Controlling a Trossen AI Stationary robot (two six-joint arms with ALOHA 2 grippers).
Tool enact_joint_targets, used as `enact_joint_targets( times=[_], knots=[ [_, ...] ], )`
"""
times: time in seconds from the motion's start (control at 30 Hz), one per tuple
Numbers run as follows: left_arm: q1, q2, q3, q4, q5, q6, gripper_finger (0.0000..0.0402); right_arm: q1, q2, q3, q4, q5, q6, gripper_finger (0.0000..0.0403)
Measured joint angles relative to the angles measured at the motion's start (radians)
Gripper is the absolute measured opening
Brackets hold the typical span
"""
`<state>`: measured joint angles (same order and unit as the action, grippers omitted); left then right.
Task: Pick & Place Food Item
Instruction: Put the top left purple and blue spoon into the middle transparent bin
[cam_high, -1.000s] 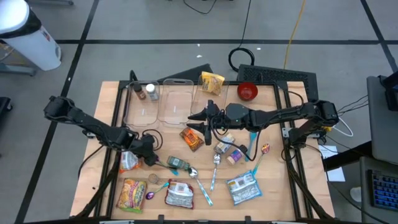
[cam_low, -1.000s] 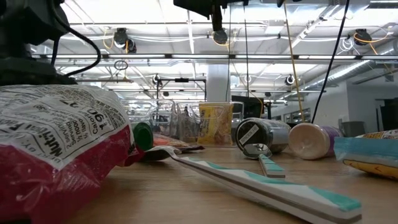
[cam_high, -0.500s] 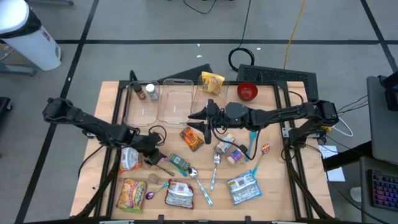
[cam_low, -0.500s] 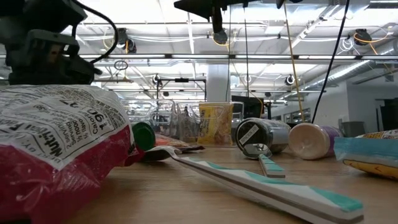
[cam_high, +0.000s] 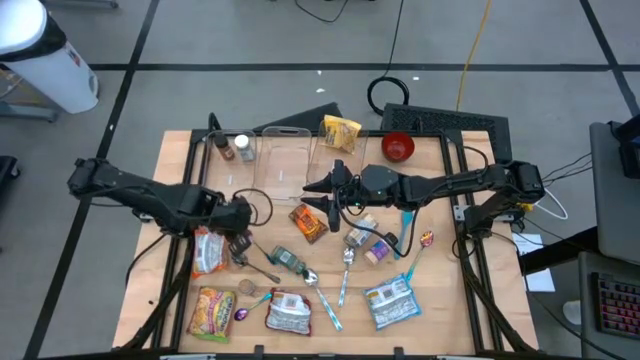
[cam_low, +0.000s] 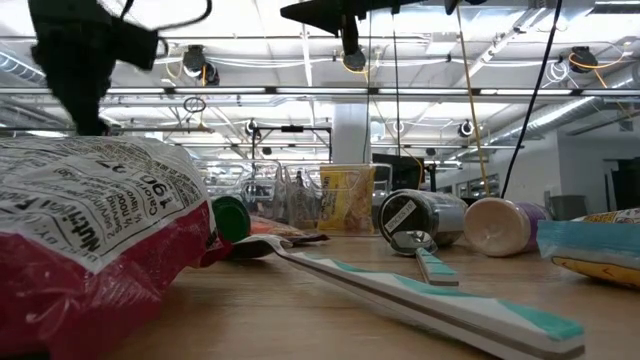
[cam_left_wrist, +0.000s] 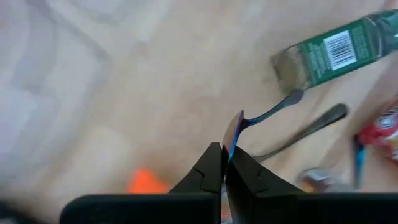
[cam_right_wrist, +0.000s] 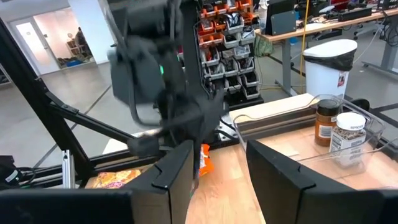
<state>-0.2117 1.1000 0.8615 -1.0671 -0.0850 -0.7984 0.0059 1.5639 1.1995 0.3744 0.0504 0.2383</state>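
Observation:
My left gripper (cam_high: 240, 244) (cam_left_wrist: 224, 160) stands above the table's left half, pointing steeply down, shut on a thin bluish metal spoon (cam_left_wrist: 264, 114) (cam_high: 260, 268). A red and white snack bag (cam_high: 207, 250) (cam_low: 90, 230) lies just left of it, and a green-labelled bottle (cam_left_wrist: 333, 50) (cam_high: 288, 262) lies on its side to the right. My right gripper (cam_high: 328, 196) (cam_right_wrist: 217, 165) hangs level over the table's middle, open, with nothing between its fingers. My left gripper pinches the spoon's wider end (cam_left_wrist: 235, 132) between its two fingertips, coming from above and pointing steeply down. The handle (cam_left_wrist: 280, 104) slants away from the fingers toward the green bottle. Whether its free end rests on the table I cannot tell.
Clear containers (cam_high: 255, 165) with two jars (cam_high: 233, 148) and a red bowl (cam_high: 398, 147) stand along the far edge. Snack packs (cam_high: 210, 312) (cam_high: 289, 312) (cam_high: 390, 302), more spoons (cam_high: 346, 262) and jars (cam_high: 368, 245) lie across the near and middle table.
My left gripper has shut on the spoon's end, then risen from the table beside the snack bag while rolling its wrist. The spoon's gripped end has come up with it.

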Motion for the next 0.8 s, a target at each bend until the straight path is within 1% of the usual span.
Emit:
enact_joint_targets(
  times=[0.1,0.2,0.3,0.43,0.57,0.7,0.8],
  knots=[
    [0.010,0.000,0.112,-0.077,-0.060,0.071,0.0004,-0.002,0.000,0.000,0.000,-0.038,0.012,0.0141],
    [0.025,0.000,0.222,-0.089,-0.092,0.149,0.0003,-0.005,0.000,0.000,-0.001,-0.103,0.064,0.0141],
    [0.040,0.002,0.329,-0.090,-0.124,0.231,0.0003,-0.005,0.000,0.000,-0.010,-0.109,0.114,0.0141],
    [0.077,0.046,0.445,-0.084,-0.155,0.337,0.0003,-0.005,0.000,0.000,0.001,-0.106,0.130,0.0141],
    [0.118,0.118,0.544,-0.084,-0.154,0.429,0.0003,-0.006,0.000,0.000,0.010,-0.105,0.169,0.0141],
    [0.138,0.230,0.624,-0.086,-0.144,0.520,0.0003,-0.006,0.000,0.000,0.009,-0.104,0.169,0.0141],
    [0.152,0.303,0.690,-0.087,-0.116,0.575,0.0003,-0.011,0.000,0.000,-0.002,-0.104,0.167,0.0141]
  ],
)
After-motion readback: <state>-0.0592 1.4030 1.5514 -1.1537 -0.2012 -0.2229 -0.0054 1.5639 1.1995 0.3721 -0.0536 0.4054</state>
